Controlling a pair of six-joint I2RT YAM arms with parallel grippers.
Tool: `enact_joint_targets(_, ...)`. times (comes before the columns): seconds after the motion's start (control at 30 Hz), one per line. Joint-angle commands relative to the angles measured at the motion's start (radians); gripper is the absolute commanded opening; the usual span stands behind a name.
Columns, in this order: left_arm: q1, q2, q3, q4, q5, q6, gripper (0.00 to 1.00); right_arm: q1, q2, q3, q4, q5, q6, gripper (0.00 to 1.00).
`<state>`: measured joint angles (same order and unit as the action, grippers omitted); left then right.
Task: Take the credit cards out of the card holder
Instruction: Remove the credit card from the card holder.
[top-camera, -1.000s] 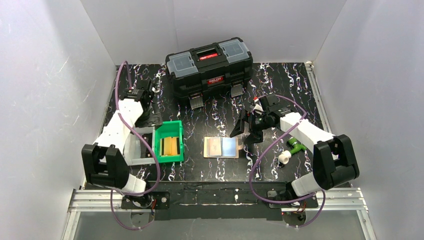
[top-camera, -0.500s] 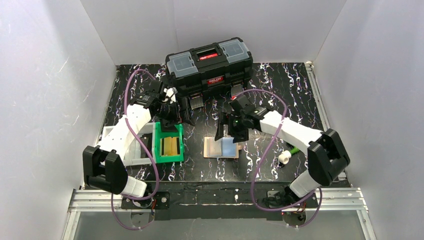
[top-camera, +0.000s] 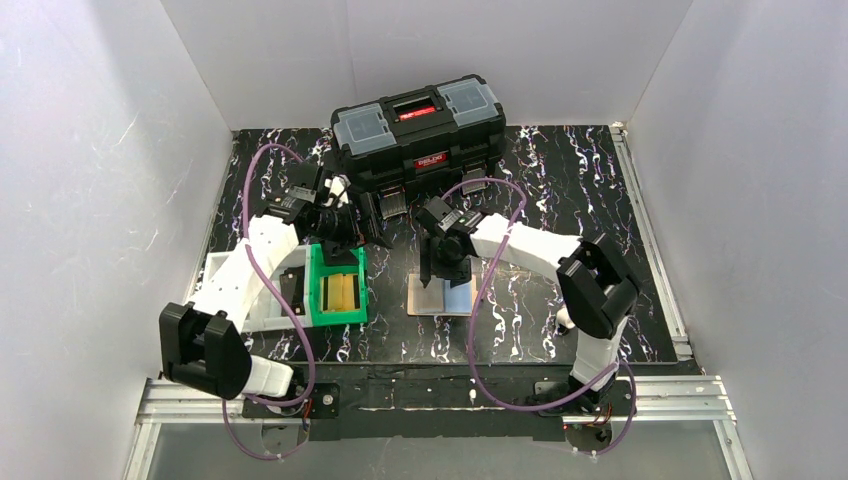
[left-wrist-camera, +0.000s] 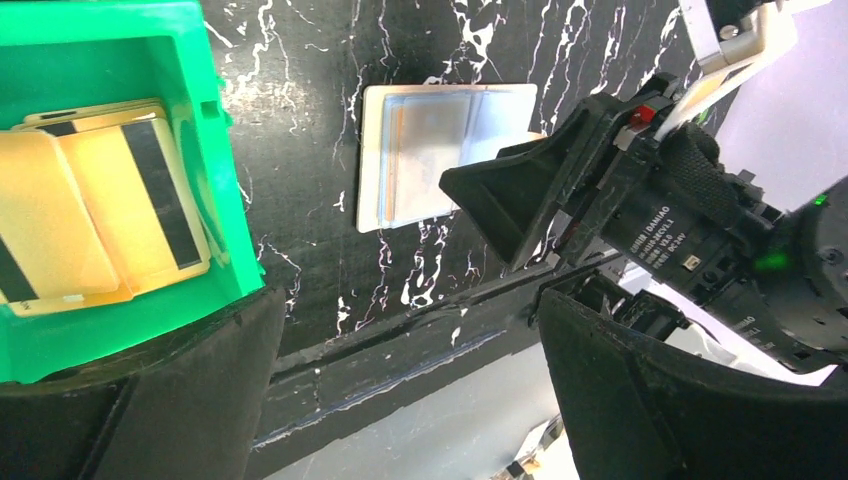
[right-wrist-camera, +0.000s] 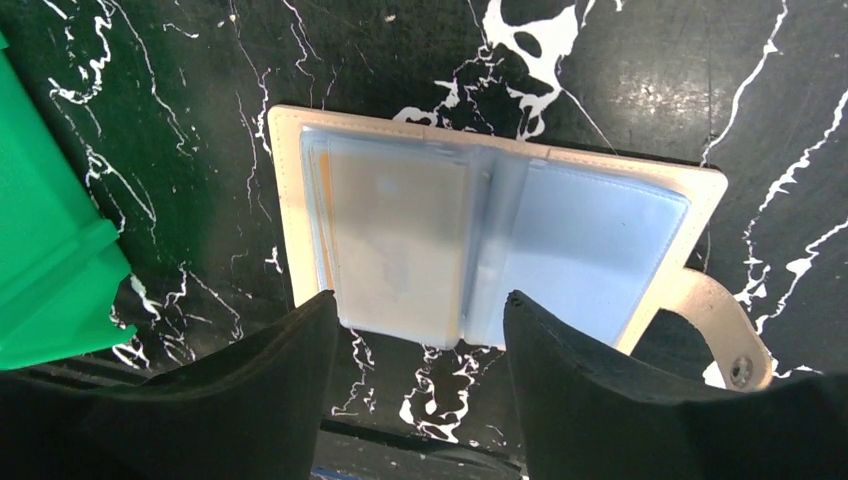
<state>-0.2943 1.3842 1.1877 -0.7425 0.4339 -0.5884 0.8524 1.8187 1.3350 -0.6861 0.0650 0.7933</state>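
The card holder (top-camera: 441, 303) lies open and flat on the black marbled table, tan rim up. In the right wrist view (right-wrist-camera: 284, 200) its left clear pocket holds a greyish-tan card (right-wrist-camera: 395, 235) and its right pocket a light blue card (right-wrist-camera: 600, 250). A snap strap (right-wrist-camera: 715, 320) sticks out at its right. My right gripper (top-camera: 437, 264) hovers open just above the holder's near edge (right-wrist-camera: 420, 325), touching nothing. My left gripper (top-camera: 364, 226) is open and empty, above the table between the green bin and the toolbox (left-wrist-camera: 410, 345). The holder also shows in the left wrist view (left-wrist-camera: 430, 150).
A green plastic bin (top-camera: 337, 290) with yellow-tan striped slabs (left-wrist-camera: 110, 210) stands left of the holder, against a white tray (top-camera: 262, 300). A black toolbox (top-camera: 420, 130) stands at the back, behind both grippers. White walls enclose the table.
My right arm has swung left from the right side to above the card holder. My left arm has moved slightly right, to in front of the toolbox.
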Motion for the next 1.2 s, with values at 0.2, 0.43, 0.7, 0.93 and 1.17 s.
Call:
enact_joint_targets(0.2, -0.001, -0.070, 0.006, -0.055, -0.090, -0.027, 0.98, 0.044, 0.093, 0.113, -0.068, 0.045, -0.002, 0.65)
enact_joint_targets(0.43, -0.001, -0.073, -0.002, -0.056, -0.098, -0.026, 0.98, 0.045, 0.166, 0.143, -0.090, 0.038, -0.021, 0.65)
enact_joint_targets(0.7, -0.006, -0.071, -0.025, -0.036, -0.090, -0.048, 0.98, 0.043, 0.178, 0.101, -0.074, 0.014, -0.038, 0.48)
enact_joint_targets(0.93, -0.058, -0.030, -0.016, -0.029, -0.103, -0.061, 0.95, 0.010, 0.152, -0.001, 0.003, -0.056, -0.042, 0.21)
enact_joint_targets(1.17, -0.147, 0.034, -0.012, -0.003, -0.110, -0.081, 0.79, -0.043, 0.103, -0.108, 0.124, -0.194, -0.056, 0.05)
